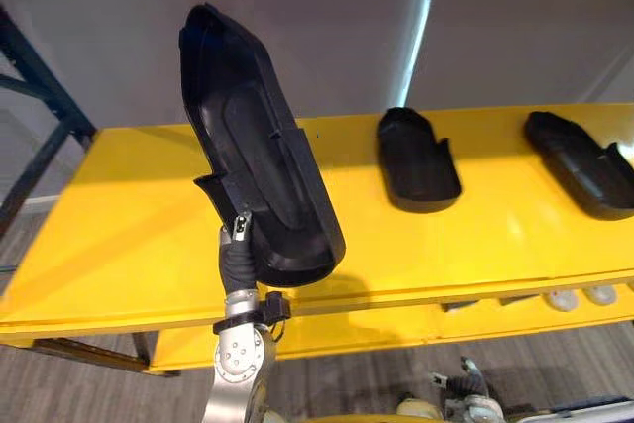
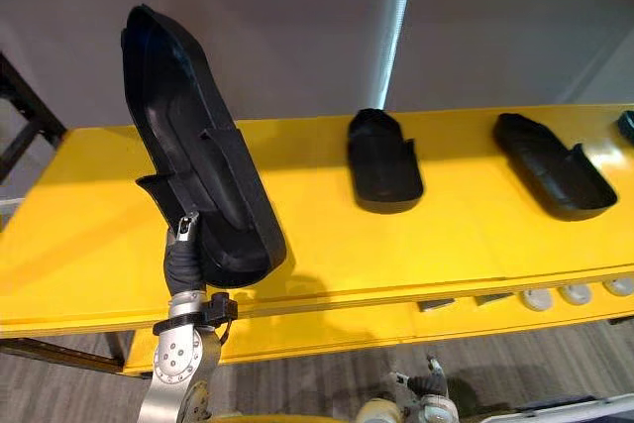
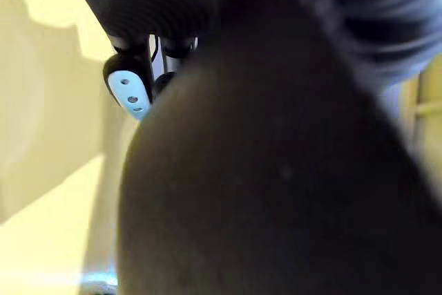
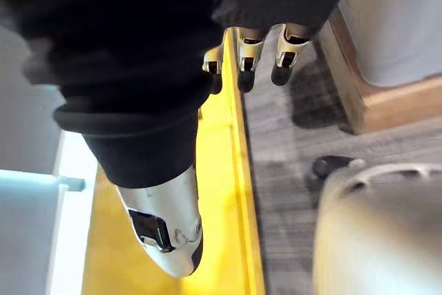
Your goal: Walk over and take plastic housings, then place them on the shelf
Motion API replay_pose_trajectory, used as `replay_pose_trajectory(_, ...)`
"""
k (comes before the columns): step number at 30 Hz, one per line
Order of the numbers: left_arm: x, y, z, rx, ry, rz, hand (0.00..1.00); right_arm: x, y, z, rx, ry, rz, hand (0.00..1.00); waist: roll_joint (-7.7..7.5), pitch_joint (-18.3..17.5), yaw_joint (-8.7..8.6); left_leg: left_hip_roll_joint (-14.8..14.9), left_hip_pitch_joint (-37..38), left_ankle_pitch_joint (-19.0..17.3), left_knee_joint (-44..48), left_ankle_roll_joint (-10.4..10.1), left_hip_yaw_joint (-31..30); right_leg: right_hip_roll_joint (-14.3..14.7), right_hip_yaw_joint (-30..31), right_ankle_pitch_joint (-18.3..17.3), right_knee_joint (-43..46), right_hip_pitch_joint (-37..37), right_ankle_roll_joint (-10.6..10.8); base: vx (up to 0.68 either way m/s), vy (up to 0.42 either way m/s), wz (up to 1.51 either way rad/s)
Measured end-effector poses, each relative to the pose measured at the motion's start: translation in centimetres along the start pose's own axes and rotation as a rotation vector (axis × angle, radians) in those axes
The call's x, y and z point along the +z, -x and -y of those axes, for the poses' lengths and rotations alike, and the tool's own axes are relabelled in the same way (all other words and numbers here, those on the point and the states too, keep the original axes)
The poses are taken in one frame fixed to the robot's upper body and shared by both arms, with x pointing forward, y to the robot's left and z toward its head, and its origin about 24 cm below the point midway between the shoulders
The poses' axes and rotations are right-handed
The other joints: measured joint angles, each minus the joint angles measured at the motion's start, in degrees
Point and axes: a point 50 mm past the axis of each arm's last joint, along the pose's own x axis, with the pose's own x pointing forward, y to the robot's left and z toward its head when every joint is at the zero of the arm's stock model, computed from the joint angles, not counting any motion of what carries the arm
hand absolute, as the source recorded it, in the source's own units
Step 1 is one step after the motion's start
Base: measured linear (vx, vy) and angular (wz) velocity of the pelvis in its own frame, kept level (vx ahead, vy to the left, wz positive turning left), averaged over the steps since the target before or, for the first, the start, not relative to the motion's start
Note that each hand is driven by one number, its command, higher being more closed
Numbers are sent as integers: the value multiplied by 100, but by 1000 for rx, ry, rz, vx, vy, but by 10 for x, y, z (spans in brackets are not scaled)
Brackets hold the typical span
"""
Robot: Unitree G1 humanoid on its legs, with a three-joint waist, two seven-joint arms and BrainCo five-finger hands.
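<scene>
My left hand (image 1: 239, 248) grips a black housing (image 1: 253, 136) upright over the yellow shelf (image 1: 129, 235). A second housing (image 1: 418, 160) and a third housing (image 1: 580, 165) lie there. My right hand (image 4: 246, 50) hangs, fingers relaxed.

Most of the left hand (image 1: 238, 257) is hidden behind the big black housing (image 1: 260, 146) above it. In the left wrist view that housing is just a dark blur. The end housing (image 1: 584, 175) on the shelf (image 1: 129, 235) is cut off by the edge. The pale round bits (image 1: 563, 299) below are too small to tell.
</scene>
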Motion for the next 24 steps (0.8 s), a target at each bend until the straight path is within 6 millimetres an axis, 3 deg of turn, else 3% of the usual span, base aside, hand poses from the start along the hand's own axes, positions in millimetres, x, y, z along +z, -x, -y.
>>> replay_pose_trajectory(2,-2,-1,1,-19,-2,-7,100,1,1,-10,23,2,3,0,-113,14,13,-45,-298,-325,617,140,-26,-61,-18,466,-117,7,-113,-91,402,-5)
replay_pose_trajectory(3,-2,-1,4,-32,0,-9,100,6,1,-14,33,15,17,0,-34,71,70,-52,-461,-556,1000,283,30,-76,8,778,-116,-80,-513,-188,535,-55)
replay_pose_trajectory(4,-2,0,7,-43,7,-8,100,13,-1,-15,41,48,41,0,-16,82,190,-58,-476,-664,1055,461,313,-63,46,1176,-167,-235,-1056,-268,593,-82)
replay_pose_trajectory(5,-1,0,8,-41,8,-3,100,21,-2,-17,50,71,69,0,77,171,259,-68,-395,-712,1073,586,496,-12,237,749,437,-457,-883,-218,393,-70)
replay_pose_trajectory(6,-1,0,8,-43,8,-5,100,25,-2,-20,61,87,90,0,79,189,240,-107,-334,-702,1048,692,499,175,540,-15,1435,-614,-405,-189,290,-29)
replay_pose_trajectory(7,-1,0,10,-50,3,0,100,22,1,-21,68,93,95,0,67,183,198,-227,-243,-704,935,834,512,471,745,-799,2233,-696,-330,-110,173,4)
replay_pose_trajectory(8,0,0,11,-55,0,6,100,21,1,-21,69,93,97,0,58,177,193,-310,-222,-673,871,866,514,613,852,-1094,2458,-695,-345,-100,178,12)
replay_pose_trajectory(9,3,-1,16,-71,-1,22,100,21,3,-20,65,88,104,0,-15,164,206,-589,-166,-563,667,936,494,955,1117,-1652,2634,-672,-346,-59,163,15)
replay_pose_trajectory(10,4,-1,19,-77,5,30,100,20,4,-19,61,84,107,0,-38,150,213,-766,-214,-468,575,973,491,1169,1395,-1951,2509,-661,-434,-52,141,18)
replay_pose_trajectory(11,5,-1,21,-79,6,35,100,20,4,-18,61,83,110,0,-81,122,211,-826,-248,-437,568,987,479,1264,1536,-2046,2404,-636,-540,-46,85,29)
replay_pose_trajectory(12,6,-2,27,-88,6,43,100,17,5,-17,59,81,106,0,-1,189,208,-923,-292,-414,597,1016,379,1347,1698,-2152,2095,-472,-687,-59,49,43)
replay_pose_trajectory(14,7,-2,30,-99,3,48,100,18,5,-13,47,77,111,0,101,200,111,-949,-297,-331,556,1013,190,1360,1477,-2039,1847,-255,-693,-27,20,51)
replay_pose_trajectory(16,9,-2,31,-109,-18,64,100,14,7,-16,53,69,100,0,74,185,130,-896,-209,-258,489,991,103,1392,1341,-1932,1589,-50,-739,15,-23,27)
replay_pose_trajectory(18,10,-3,29,-98,-24,69,100,13,9,-22,66,56,95,0,11,135,276,-759,-141,-210,377,916,146,1533,1347,-1750,1258,112,-811,6,-47,-11)
replay_pose_trajectory(24,9,-7,16,-50,-56,65,100,12,11,-32,89,34,91,0,-31,36,289,-602,-6,-43,42,828,331,1718,1491,-1317,601,337,-882,11,-24,-19)
